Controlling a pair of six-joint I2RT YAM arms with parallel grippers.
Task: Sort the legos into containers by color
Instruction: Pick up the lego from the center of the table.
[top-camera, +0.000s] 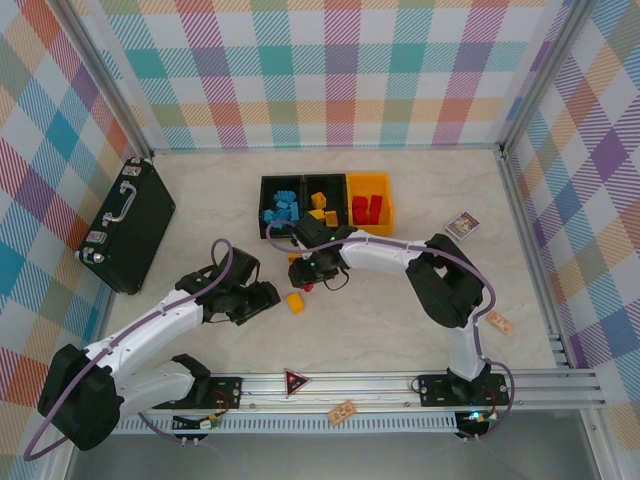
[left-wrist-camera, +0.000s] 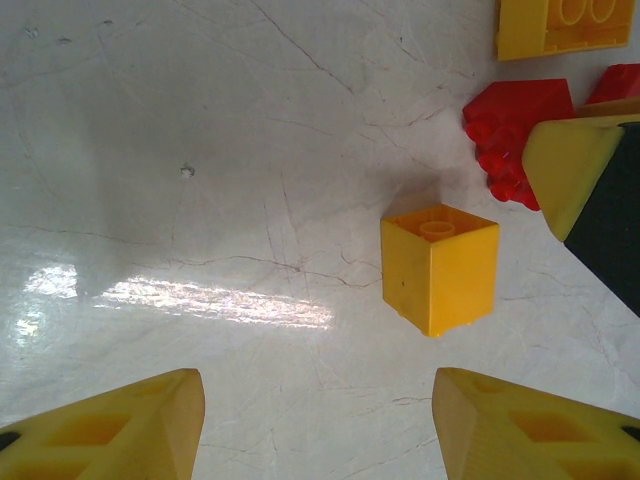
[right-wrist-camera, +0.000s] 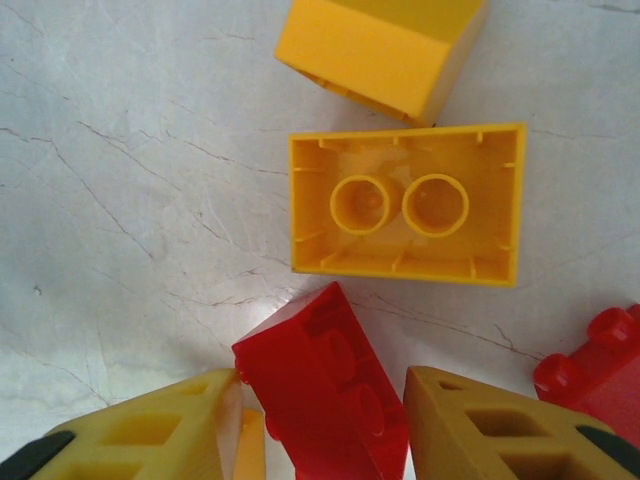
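From above, the right claw (top-camera: 312, 278) sits just before the containers (top-camera: 300, 179), the left claw (top-camera: 268, 297) farther off; the left wrist shows that claw open toward a loose yellow lego (left-wrist-camera: 440, 268); the right wrist shows its claw part open around a red lego (right-wrist-camera: 325, 385), which I judge best squeezed squarely before lifting to the containers' yellow-orange bin (top-camera: 388, 200).

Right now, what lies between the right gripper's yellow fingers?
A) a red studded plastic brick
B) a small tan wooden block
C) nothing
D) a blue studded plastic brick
A: the right wrist view shows a red studded plastic brick lying between the fingertips of the right gripper.
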